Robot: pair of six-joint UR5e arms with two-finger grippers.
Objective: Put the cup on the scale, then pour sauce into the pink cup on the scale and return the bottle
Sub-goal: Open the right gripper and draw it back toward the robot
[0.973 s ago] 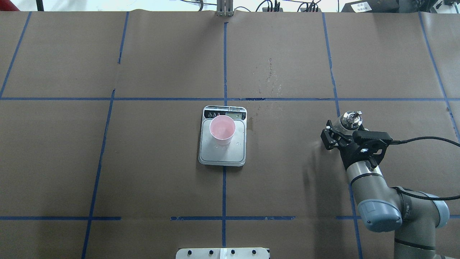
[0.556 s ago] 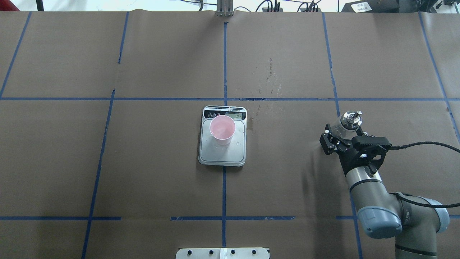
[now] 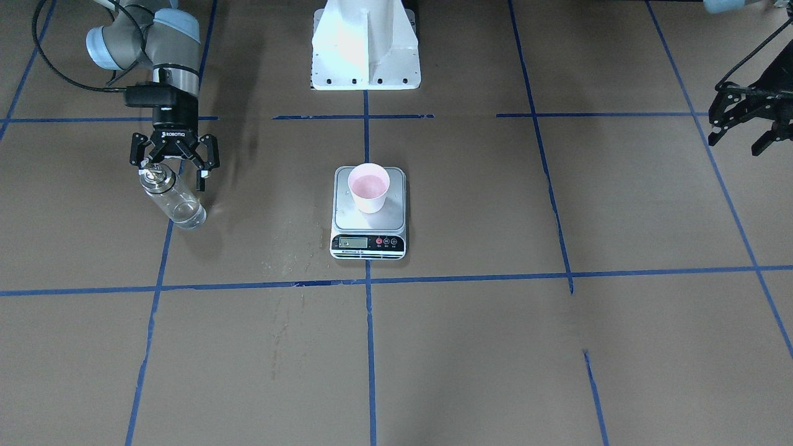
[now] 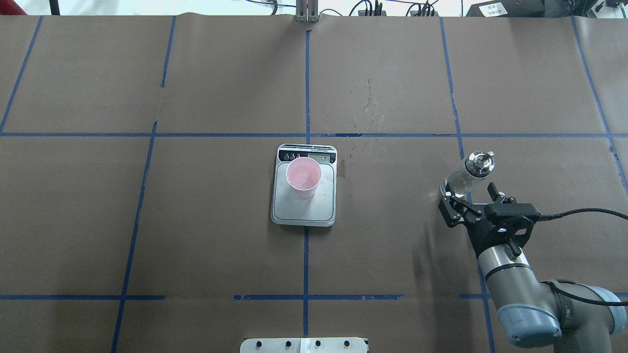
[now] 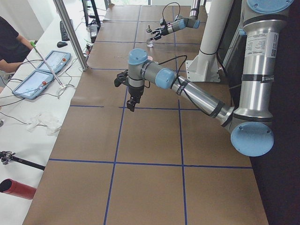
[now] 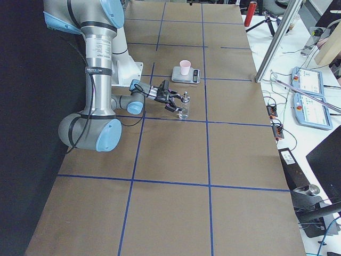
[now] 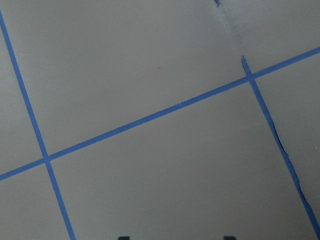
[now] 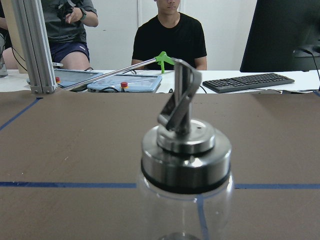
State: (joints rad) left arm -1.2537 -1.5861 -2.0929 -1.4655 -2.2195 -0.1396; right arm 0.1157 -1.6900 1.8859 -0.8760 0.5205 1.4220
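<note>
The pale pink cup (image 4: pixel 303 176) stands upright on the silver scale (image 4: pixel 304 211) at the table's middle, also seen from the front as cup (image 3: pixel 369 186) on scale (image 3: pixel 344 217). The clear glass bottle (image 4: pixel 466 174) with its silver spout cap stands upright on the table at the right, free of any grip. My right gripper (image 4: pixel 468 198) is open just in front of it, with the fingers off the glass. The right wrist view shows the bottle cap (image 8: pixel 185 150) close up. My left gripper (image 3: pixel 737 139) hangs open and empty over bare table far to the side.
Dried splash marks (image 4: pixel 368 108) lie on the brown paper beyond the scale. The robot's white base (image 3: pixel 365 43) is at the near table edge. People sit behind the far edge beside tablets (image 8: pixel 125 82) and a keyboard (image 8: pixel 247 82).
My right gripper has drawn back toward the robot, away from the bottle it was around. The bottle stays standing in place. Cup and scale are unchanged.
</note>
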